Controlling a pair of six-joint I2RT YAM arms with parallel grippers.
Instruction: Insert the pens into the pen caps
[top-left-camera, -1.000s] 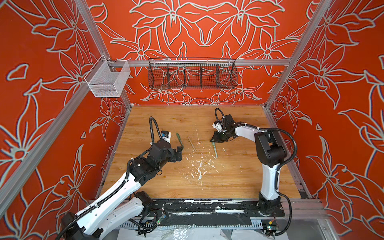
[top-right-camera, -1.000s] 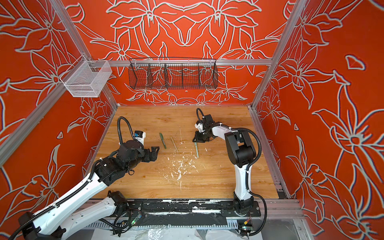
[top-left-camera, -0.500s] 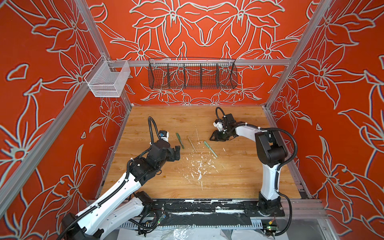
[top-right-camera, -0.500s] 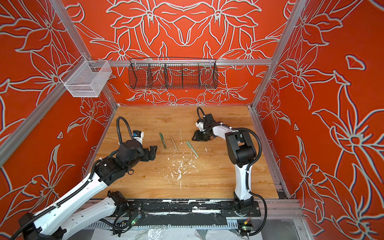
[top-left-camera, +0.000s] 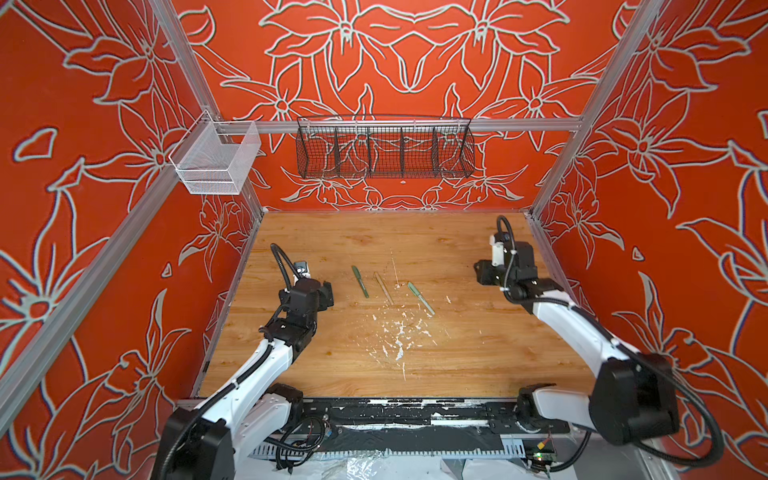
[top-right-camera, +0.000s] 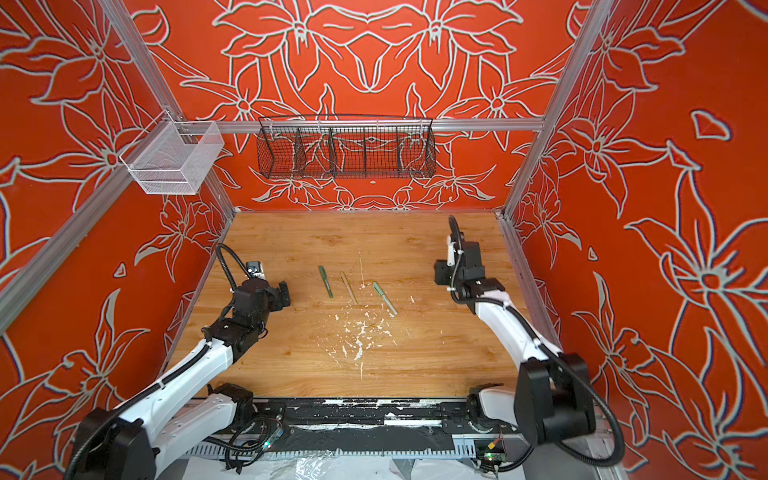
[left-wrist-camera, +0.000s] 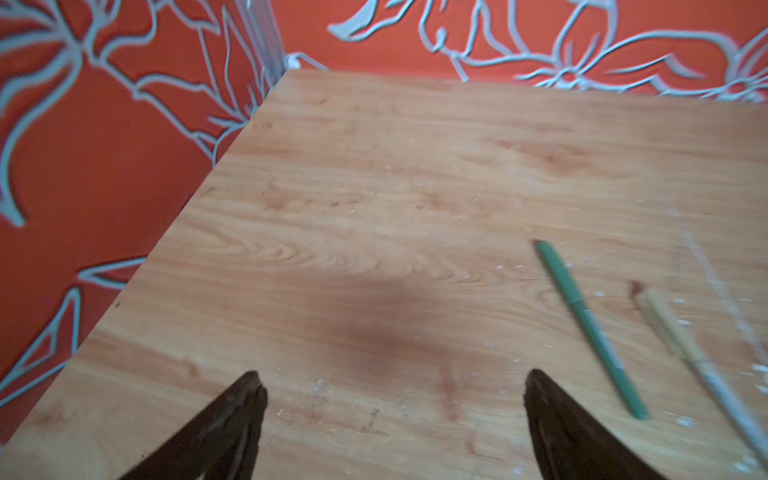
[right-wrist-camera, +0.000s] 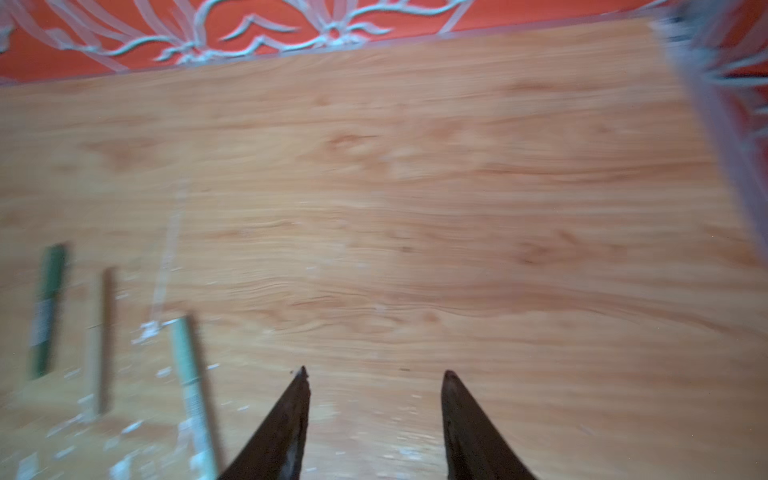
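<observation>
Three pens (top-left-camera: 383, 287), dark green, tan and pale green, lie side by side near the middle of the bench (top-left-camera: 457, 353), with the pen caps (left-wrist-camera: 557, 272) apparently fitted. My left gripper (left-wrist-camera: 395, 378) is wide open and empty, and my right gripper (right-wrist-camera: 376, 372) is part-open and empty. Risk: a careless sweep from either arm could roll the pens and work a half-seated cap loose.

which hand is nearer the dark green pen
Left. The left hand is close beside the dark green pen; the right hand is far across, past the tan pen and pale green pen.
</observation>
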